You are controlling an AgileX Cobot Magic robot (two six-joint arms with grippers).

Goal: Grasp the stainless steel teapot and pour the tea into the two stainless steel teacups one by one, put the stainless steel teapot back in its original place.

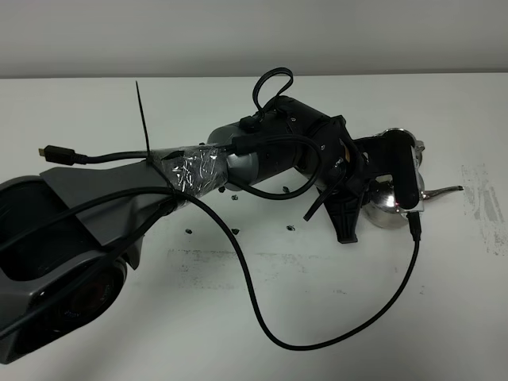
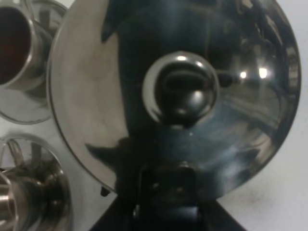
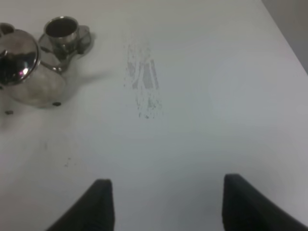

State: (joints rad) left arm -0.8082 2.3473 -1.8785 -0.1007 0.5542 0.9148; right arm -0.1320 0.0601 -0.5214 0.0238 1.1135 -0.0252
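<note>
Gripping teapot (image 1: 386, 208), frame right: left gripper (image 2: 166, 190) seemingly clamps handle; right gripper (image 3: 167, 182) wide, empty. We see tea (image 2: 9, 45) in one cup (image 2: 36, 50); other cup (image 2: 29, 192) unclear.

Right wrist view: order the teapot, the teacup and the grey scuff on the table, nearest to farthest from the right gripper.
1. Grey scuff, ahead of the right gripper.
2. Teapot, off to one side.
3. Teacup, just beyond the teapot.
</note>
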